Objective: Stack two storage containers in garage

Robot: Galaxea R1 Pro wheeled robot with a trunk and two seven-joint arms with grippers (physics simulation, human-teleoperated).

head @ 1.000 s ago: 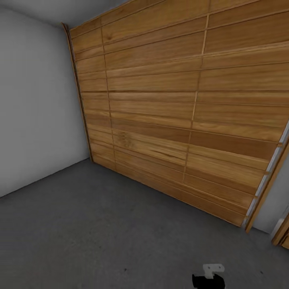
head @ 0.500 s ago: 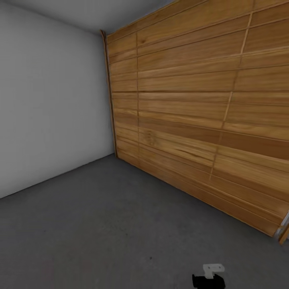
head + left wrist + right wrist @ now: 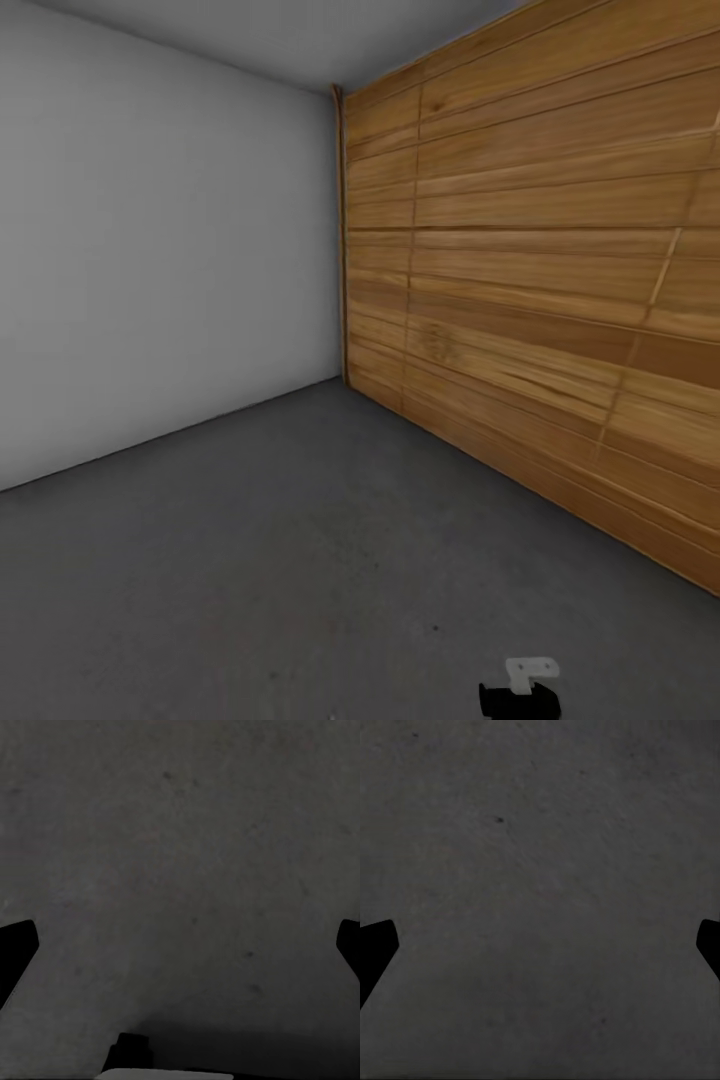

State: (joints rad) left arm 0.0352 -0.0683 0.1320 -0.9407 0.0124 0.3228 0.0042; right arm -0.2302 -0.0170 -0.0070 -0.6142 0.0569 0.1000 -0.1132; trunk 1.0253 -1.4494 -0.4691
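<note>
I faced the garage corner: wooden slatted door [image 3: 540, 300] at 2 o'clock, white-grey wall [image 3: 160, 260] at 10. My left gripper [image 3: 180, 945] and right gripper [image 3: 540, 945] hung spread and empty over the concrete floor [image 3: 300, 560], probably because I was travelling between loads.

A wooden slatted door [image 3: 540, 290] meets a plain white-grey wall [image 3: 160, 260] at the room's corner.

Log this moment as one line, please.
place: garage corner | view: grey floor, wooden door, white wall | left claw: open, empty | right claw: open, empty
</note>
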